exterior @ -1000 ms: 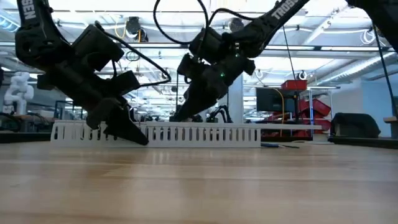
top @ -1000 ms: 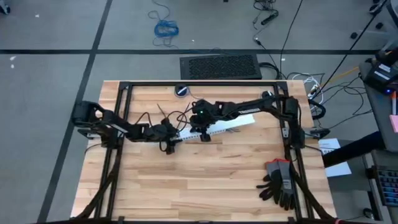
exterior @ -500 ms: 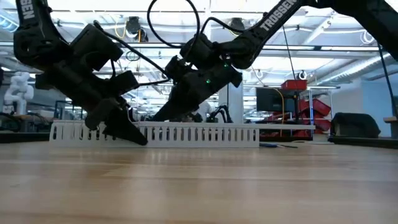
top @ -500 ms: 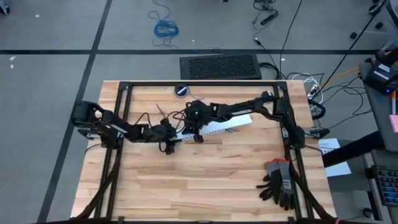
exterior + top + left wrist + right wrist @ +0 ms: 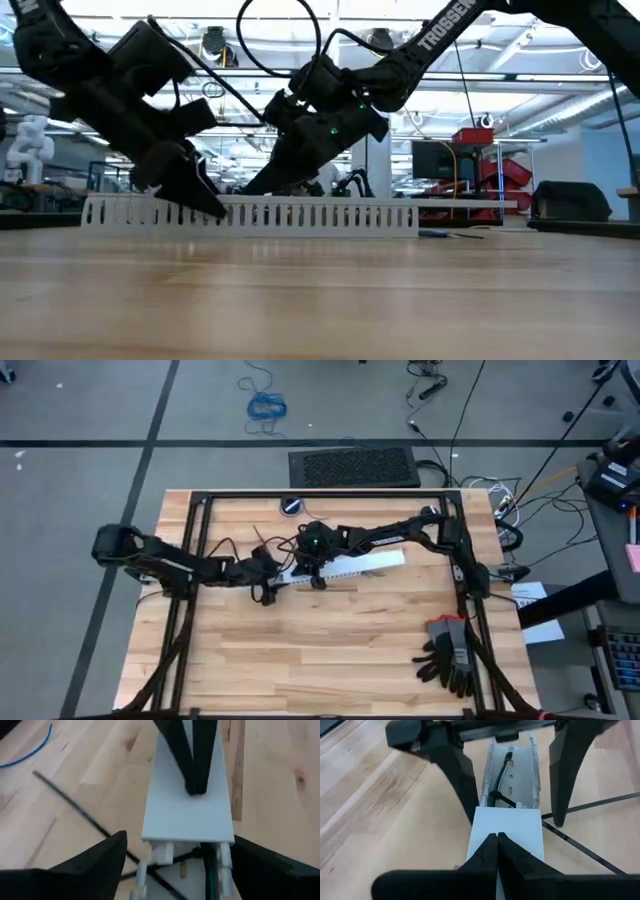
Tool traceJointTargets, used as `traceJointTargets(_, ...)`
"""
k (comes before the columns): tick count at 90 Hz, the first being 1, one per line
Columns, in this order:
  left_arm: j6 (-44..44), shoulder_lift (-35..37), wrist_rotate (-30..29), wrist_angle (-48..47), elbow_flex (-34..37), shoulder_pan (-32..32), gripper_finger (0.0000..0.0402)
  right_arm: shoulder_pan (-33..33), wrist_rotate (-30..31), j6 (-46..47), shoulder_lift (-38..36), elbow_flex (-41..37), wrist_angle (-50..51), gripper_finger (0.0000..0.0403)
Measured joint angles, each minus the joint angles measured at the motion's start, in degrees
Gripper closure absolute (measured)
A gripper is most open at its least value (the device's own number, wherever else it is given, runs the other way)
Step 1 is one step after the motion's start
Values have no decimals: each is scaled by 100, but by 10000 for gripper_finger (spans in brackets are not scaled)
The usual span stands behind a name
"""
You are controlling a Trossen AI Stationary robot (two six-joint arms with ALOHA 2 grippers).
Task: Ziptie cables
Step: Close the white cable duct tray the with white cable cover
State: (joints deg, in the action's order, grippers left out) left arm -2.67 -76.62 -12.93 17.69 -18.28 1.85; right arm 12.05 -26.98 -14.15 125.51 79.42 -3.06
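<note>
Moved: left gripper lifted slightly off duct
Left: spread wide astride duct end
Right gripper: pinched closed on lid

Both arms meeting mid-table, nose to nose.
Left gripper angled down with fingers spread wide; right gripper reaching in from the far right, fingertips pinched together.

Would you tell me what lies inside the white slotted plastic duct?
At the white slotted plastic duct's uncovered end, dark cables run along the channel. The flat white lid hides the rest.
</note>
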Motion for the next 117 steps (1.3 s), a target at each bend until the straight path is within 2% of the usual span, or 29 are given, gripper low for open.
traceJointTargets(14,-114,138,34,-653,-2,3,87,0,-22,42,0,-7,1,403)
traceJointTargets(26,-166,117,72,-689,112,7,87,33,-76,39,2,-7,-3,403)
traceJointTargets(60,-150,108,153,1113,774,4,87,83,-306,101,2,-11,36,403)
traceJointTargets(76,-152,108,169,1297,846,4,89,83,-315,105,2,-11,46,403)
traceJointTargets(100,-274,-2,271,1465,846,0,152,87,-344,105,2,-12,80,403)
traceJointTargets(117,-547,-402,268,1814,846,0,161,81,-442,105,2,-20,61,403)
